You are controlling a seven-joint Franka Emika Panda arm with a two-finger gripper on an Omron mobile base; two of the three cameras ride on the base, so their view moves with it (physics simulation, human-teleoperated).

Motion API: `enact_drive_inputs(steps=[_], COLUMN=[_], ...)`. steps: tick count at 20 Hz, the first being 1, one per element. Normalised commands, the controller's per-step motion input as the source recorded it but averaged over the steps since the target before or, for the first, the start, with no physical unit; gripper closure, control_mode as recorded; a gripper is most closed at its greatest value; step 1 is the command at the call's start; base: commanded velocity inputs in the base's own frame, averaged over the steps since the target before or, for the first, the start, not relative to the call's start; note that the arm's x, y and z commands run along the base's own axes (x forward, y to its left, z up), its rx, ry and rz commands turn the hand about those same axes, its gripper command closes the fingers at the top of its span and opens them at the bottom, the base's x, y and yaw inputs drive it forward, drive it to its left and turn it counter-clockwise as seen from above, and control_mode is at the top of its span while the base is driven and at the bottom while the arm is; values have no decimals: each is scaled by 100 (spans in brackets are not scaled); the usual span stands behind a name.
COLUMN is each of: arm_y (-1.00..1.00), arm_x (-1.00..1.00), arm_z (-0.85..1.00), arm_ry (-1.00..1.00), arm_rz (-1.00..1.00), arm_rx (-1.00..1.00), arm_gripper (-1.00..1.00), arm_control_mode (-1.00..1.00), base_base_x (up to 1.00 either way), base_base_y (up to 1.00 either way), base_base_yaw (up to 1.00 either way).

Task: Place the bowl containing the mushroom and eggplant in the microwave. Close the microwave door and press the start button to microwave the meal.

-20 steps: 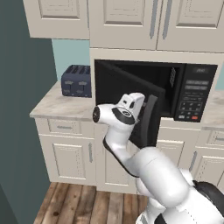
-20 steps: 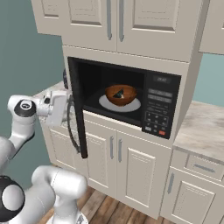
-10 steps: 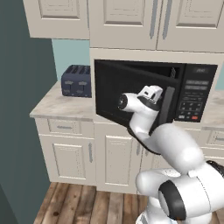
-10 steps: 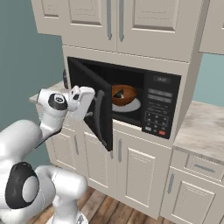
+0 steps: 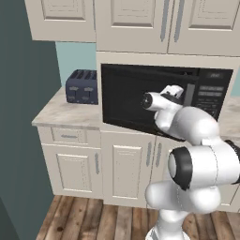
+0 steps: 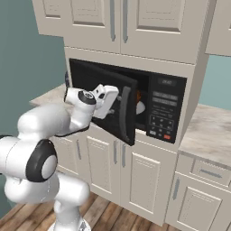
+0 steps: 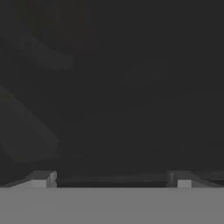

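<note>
The black microwave (image 6: pixel 167 108) sits under the wall cabinets, keypad panel (image 5: pixel 208 98) on its right. Its door (image 6: pixel 85 79) hangs partly open at a narrow angle, curved handle (image 6: pixel 126 113) on the free edge. My gripper (image 6: pixel 112 104) is open and presses flat against the door's dark glass (image 7: pixel 113 87), fingertips (image 7: pixel 43 179) wide apart with nothing between them. Through the gap a sliver of the reddish-brown bowl (image 6: pixel 139 94) shows on the white turntable (image 6: pixel 141 107). The mushroom and eggplant are hidden behind the door. In the left base view the hand (image 5: pixel 171 93) sits in front of the door (image 5: pixel 124 96).
A dark blue-grey toaster (image 5: pixel 82 86) stands on the marble counter (image 5: pixel 63 115) left of the microwave. More counter (image 6: pixel 210 131) runs to the right. Cream cabinets are above (image 6: pixel 135 22) and below (image 5: pixel 124 168).
The arm has swung to the right against the door, and the door has gone from wide open to nearly shut. The bowl is now mostly hidden behind it.
</note>
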Motion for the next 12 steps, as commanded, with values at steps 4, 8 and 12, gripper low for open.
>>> enact_drive_inputs(steps=[4,8,12], arm_y=[-58,-54,-44], arm_x=[60,56,55], arm_z=[0,0,0], arm_ry=[0,0,0], arm_rz=[0,0,7], arm_rx=[5,8,9], arm_gripper=[-100,-100,-100], arm_control_mode=[-100,-100,-100], base_base_x=[0,0,0], base_base_y=[0,0,0], base_base_yaw=[0,0,0])
